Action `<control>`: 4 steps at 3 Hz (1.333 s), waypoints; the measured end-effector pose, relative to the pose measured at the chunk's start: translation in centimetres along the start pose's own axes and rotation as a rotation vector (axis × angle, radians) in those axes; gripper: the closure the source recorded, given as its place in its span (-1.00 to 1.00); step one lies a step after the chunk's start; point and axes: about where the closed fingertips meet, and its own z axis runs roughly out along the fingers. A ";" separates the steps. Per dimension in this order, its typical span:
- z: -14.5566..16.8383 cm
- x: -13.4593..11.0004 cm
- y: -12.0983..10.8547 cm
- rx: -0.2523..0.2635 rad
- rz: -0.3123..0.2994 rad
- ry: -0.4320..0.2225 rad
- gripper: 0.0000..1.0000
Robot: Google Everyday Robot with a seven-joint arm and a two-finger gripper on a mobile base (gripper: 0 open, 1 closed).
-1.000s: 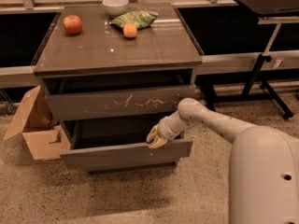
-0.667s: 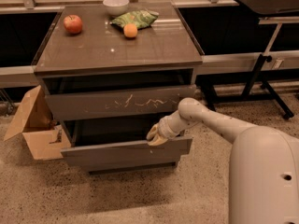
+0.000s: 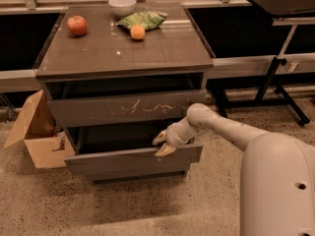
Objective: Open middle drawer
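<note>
The gripper (image 3: 162,145) was set at the top edge of the middle drawer (image 3: 123,163), right of centre. One finger sat behind the edge and one on the front face, spread apart around the panel. That placement was judged necessary because the front has no handle. The drawer stood partly out from the cabinet (image 3: 147,53), directly below the scratched front (image 3: 98,109). The wrist was bent down toward 7 o'clock. The arm (image 3: 221,129) ran low and nearly level from 4 o'clock, in line for a straight pull. A cardboard box (image 3: 42,149) stood at the drawer's 9 o'clock, just beside it.
</note>
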 end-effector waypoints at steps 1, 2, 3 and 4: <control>0.0 0.0 0.0 0.000 0.000 0.000 -0.99; 0.6 0.0 0.8 -0.024 0.014 -0.003 -1.00; 1.8 0.3 3.1 -0.086 0.059 0.000 -1.00; 2.3 0.0 5.2 -0.144 0.091 0.006 -1.00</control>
